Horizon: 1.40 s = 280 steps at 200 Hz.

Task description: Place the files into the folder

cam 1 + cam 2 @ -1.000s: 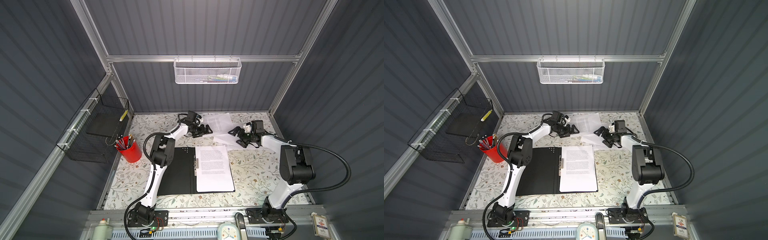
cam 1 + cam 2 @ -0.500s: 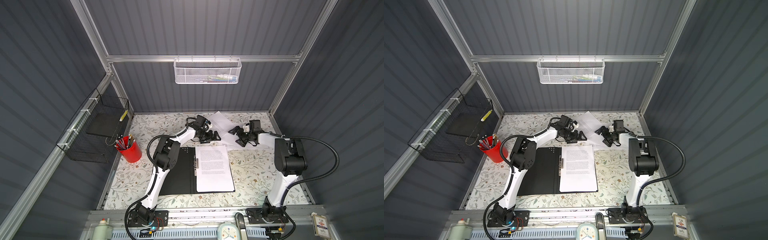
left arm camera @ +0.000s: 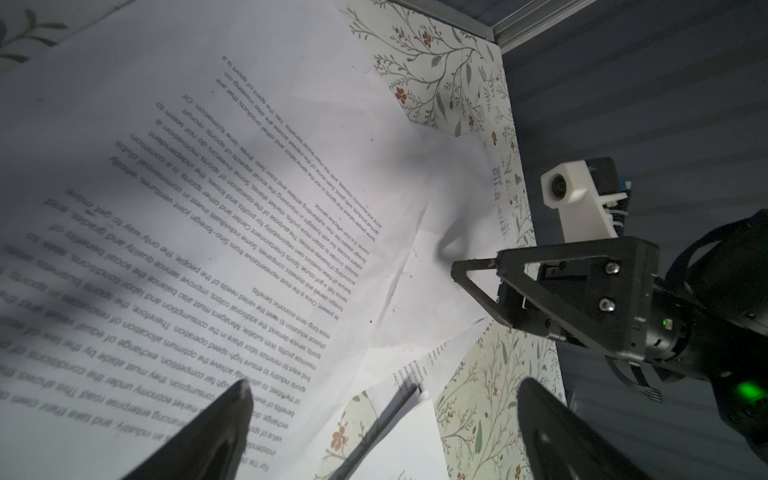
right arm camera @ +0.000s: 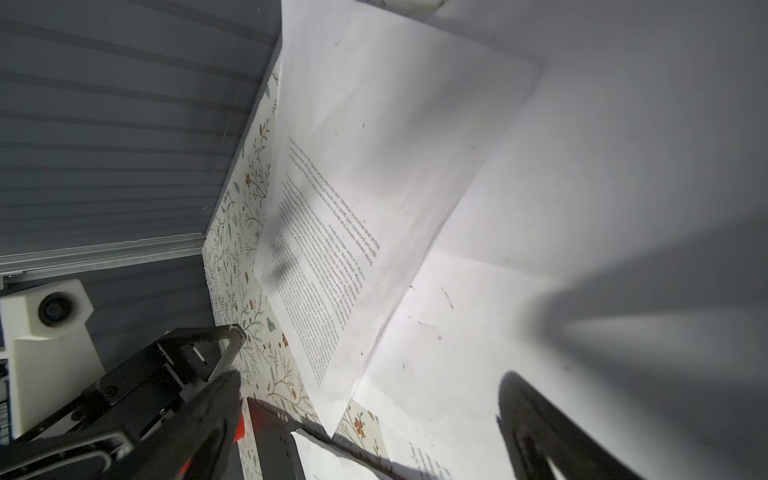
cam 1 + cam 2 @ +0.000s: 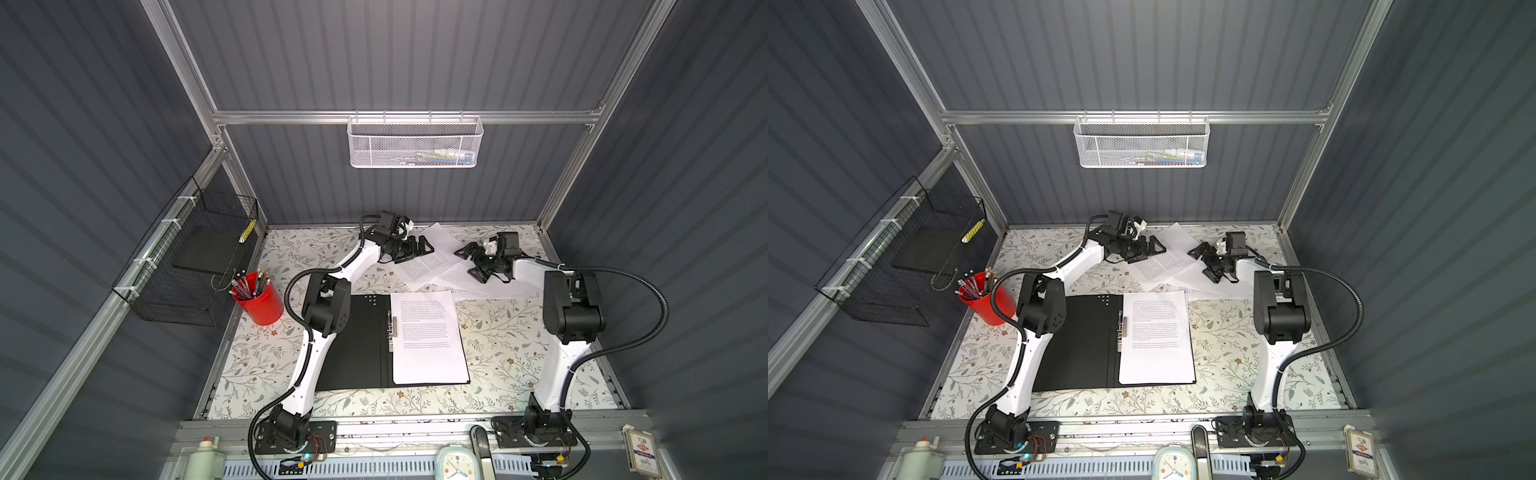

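Observation:
The folder [image 5: 365,340] [image 5: 1084,340] lies open, black inside up, with one printed sheet [image 5: 428,336] [image 5: 1156,336] on its right half beside the metal clip. More files [image 5: 432,266] [image 5: 1163,266] lie fanned and overlapping behind it near the back wall. My left gripper [image 5: 419,249] [image 5: 1148,249] hangs open over their left edge; its wrist view shows the text [image 3: 208,208] under its empty jaws [image 3: 382,395]. My right gripper [image 5: 469,259] [image 5: 1202,259] is open over their right side, with nothing between its fingers [image 4: 370,395]. A folder corner [image 4: 274,436] shows in the right wrist view.
A red pencil cup [image 5: 259,303] stands left of the folder. A black wire basket [image 5: 191,257] hangs on the left wall and a white mesh basket [image 5: 415,141] on the back rail. A clock [image 5: 455,465], a bottle [image 5: 205,457] and a card box [image 5: 642,453] sit along the front.
My left gripper has risen over the loose sheets' left edge. The right arm has drawn its elbow in, its gripper staying near the sheets. The top loose sheet has turned a little.

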Motion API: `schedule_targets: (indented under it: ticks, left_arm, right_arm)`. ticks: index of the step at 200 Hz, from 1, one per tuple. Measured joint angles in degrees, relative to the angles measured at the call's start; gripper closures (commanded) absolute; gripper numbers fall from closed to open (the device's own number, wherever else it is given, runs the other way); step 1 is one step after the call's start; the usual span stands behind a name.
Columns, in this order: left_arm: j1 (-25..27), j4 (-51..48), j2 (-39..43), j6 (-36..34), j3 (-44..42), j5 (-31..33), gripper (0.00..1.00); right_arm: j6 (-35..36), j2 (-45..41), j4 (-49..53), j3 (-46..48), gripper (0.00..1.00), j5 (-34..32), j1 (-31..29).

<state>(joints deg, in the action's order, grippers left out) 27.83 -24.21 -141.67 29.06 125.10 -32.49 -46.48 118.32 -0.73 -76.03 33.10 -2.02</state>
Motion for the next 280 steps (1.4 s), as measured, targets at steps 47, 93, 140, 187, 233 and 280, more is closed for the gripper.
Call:
schedule_targets:
  ticks: [47, 93, 140, 187, 233, 280]
  left_arm:
    - [0.0, -1.7, -3.2, -0.8, -0.5, 0.0, 0.00]
    - [0.1, -1.5, -3.2, -1.2, -1.6, -0.5, 0.00]
    - [0.2, 0.4, -2.6, -2.1, -3.8, -1.4, 0.00]
    - [0.2, 1.4, -1.8, -2.8, -5.4, -2.1, 0.00]
    - [0.2, 1.3, -1.8, -3.0, -5.4, -2.2, 0.00]
    - [0.2, 1.3, -1.8, -3.0, -5.4, -2.4, 0.00]
  right_arm:
    - [-2.2, 2.5, -0.8, -1.5, 0.05, 0.2, -0.5]
    - [-5.0, 3.8, -3.1, -2.3, 0.07, 0.7, -1.4]
    - [-7.7, 6.3, -5.4, -4.2, 0.09, 1.4, -2.1]
    - [-10.6, 8.6, -8.3, -5.8, 0.17, 2.2, -3.1]
    - [-13.4, 10.4, -11.6, -6.5, 0.31, 3.1, -4.5]
    - [-15.4, 11.0, -14.8, -6.6, 0.50, 4.6, -5.3]
